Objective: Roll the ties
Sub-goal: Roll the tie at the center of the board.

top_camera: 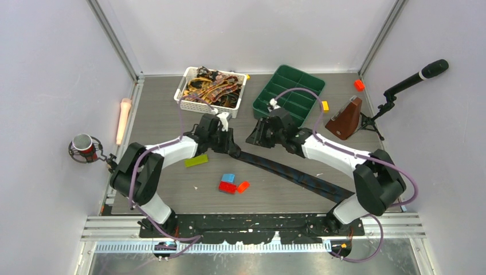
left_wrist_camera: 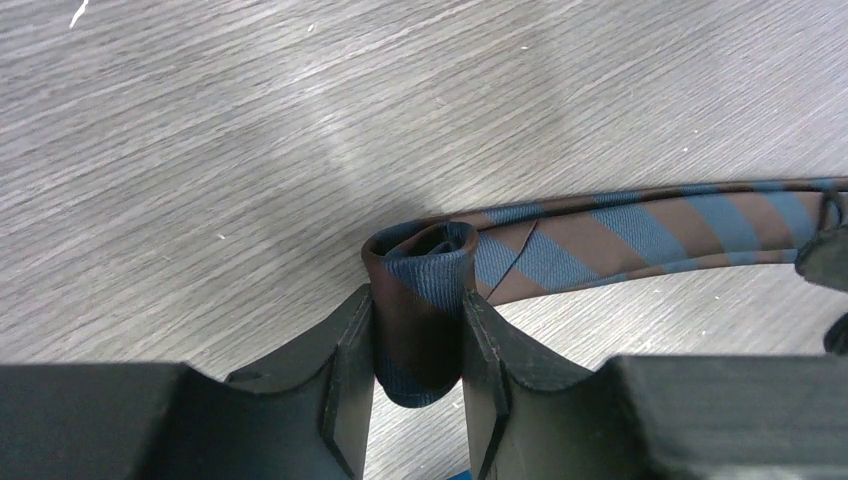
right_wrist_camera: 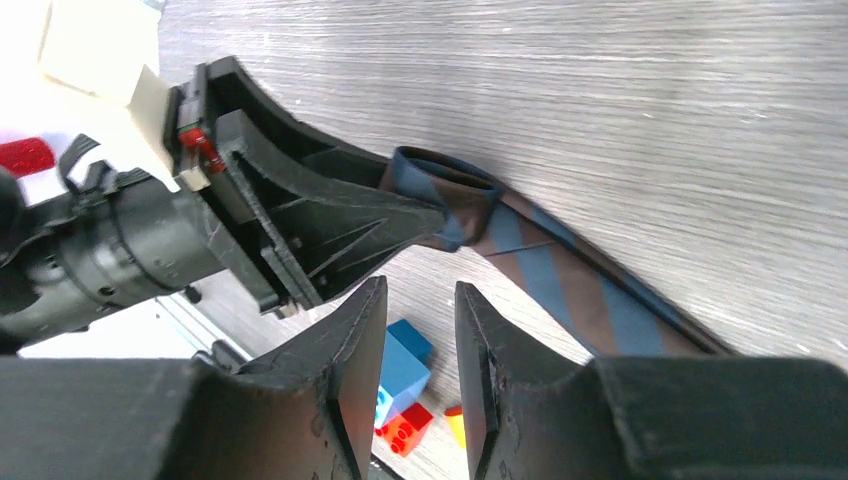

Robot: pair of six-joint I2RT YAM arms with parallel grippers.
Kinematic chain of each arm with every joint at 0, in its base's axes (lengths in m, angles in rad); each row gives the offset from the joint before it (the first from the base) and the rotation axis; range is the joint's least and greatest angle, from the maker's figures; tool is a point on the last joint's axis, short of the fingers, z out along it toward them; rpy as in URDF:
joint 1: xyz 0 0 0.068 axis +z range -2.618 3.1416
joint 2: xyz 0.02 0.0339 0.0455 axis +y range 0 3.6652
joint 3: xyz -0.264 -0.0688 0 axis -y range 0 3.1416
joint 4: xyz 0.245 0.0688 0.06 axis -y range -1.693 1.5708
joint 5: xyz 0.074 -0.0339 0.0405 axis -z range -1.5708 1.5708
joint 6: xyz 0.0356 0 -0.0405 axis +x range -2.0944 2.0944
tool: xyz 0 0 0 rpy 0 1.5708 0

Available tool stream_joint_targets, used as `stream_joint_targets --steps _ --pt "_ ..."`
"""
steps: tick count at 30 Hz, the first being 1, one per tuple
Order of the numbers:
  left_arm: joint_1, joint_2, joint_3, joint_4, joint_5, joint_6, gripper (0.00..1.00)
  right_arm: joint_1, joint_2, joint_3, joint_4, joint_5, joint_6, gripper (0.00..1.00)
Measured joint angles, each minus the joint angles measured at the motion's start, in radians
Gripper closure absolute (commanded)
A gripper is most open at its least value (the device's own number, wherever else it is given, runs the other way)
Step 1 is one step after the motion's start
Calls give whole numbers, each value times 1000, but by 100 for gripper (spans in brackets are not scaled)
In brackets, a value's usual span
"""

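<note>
**Jaws: left gripper (left_wrist_camera: 415,345) clamping the striped tie (left_wrist_camera: 640,225), right gripper (right_wrist_camera: 420,330) gripping nothing**

Left jaws are squeezing the rolled-up end of the striped tie between both fingers (left_wrist_camera: 345,385). The roll is standing on edge in the grip, its coiled end poking out past the fingertips, only a turn or so thick. The unrolled length is running flat along the table (left_wrist_camera: 200,150) off to the right of the left jaws, blue diagonals on dark brown showing.

Right jaws are sitting slightly parted, with a narrow gap and no fabric in it. They are hovering just beside the left fingertips and the roll, and the flat strip is passing to their right.

From above, the loose length is trailing from between the two grippers under the right arm. Other ties (top_camera: 213,87) are lying heaped in a white basket (top_camera: 184,97) beyond the left jaws. A green tray (top_camera: 289,94) is sitting beyond the right jaws. A blue brick (top_camera: 228,178) and a red brick (top_camera: 227,187) are lying on the near side of both.
</note>
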Motion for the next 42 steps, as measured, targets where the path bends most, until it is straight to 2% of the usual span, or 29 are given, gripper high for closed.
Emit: stream_joint_targets --steps 14,20,29,34,40,42 --pt "-215 -5 183 -280 -432 179 66 0 -193 -112 -96 258 -7 62" --pt "-292 43 243 -351 -610 237 67 0 -287 -144 -122 343 -7 62" --pt "-359 131 282 -417 -798 304 67 0 -328 -163 -159 436 -6 62" --pt "-394 157 298 -432 -865 317 62 0 -361 -172 -183 482 -2 62" --pt "-428 186 306 -448 -916 330 48 -2 -460 -217 -187 556 13 62" --pt "-435 193 306 -454 -924 330 47 -4 -498 -232 -188 578 17 62"
